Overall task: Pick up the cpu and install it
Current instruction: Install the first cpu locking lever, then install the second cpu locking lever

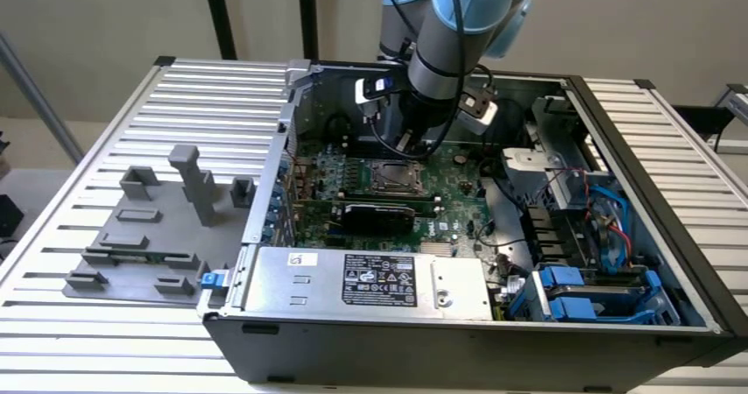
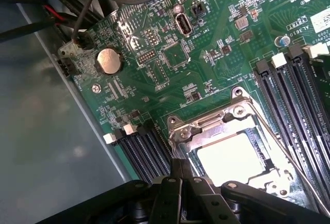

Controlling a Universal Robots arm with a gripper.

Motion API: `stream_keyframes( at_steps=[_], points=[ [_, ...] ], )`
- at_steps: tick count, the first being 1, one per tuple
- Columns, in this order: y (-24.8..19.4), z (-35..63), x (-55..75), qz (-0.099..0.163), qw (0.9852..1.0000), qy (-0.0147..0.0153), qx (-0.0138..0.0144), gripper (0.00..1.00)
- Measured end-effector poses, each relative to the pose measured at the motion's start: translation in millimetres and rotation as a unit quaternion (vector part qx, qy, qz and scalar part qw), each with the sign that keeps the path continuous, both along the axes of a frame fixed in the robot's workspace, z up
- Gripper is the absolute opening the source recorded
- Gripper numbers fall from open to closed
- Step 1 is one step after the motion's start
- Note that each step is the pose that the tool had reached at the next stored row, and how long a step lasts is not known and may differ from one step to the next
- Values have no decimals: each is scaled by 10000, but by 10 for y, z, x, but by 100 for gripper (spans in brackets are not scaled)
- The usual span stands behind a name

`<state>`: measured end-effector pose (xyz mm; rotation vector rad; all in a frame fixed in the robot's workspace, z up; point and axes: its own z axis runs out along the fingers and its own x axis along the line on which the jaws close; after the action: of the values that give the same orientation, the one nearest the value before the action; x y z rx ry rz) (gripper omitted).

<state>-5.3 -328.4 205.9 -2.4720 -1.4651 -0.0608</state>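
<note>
Silver chip [image 2: 233, 159] is already sitting in the board's socket [image 2: 227, 131]; the claw [image 2: 181, 170] is hovering just above it, closed tight and holding nothing.

Open PC case [image 1: 654, 140] sits on slatted worktop [image 1: 105, 131], w/ green motherboard [image 2: 170, 53], coin battery [image 2: 109, 60] and black RAM slots [image 2: 294, 100] inside. PSU [image 1: 374, 280] lies at case front. Grey fixture blocks [image 1: 152, 228] on the exterior view's left.
</note>
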Motion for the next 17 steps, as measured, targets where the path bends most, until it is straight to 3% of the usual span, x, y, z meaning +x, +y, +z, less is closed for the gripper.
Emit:
stream_keyframes(
  at_steps=[14,17],
  points=[
    [-4,5,1,1,10000,2,-1,11],
    [-69,57,4,1,10000,26,0,11]
  ],
)
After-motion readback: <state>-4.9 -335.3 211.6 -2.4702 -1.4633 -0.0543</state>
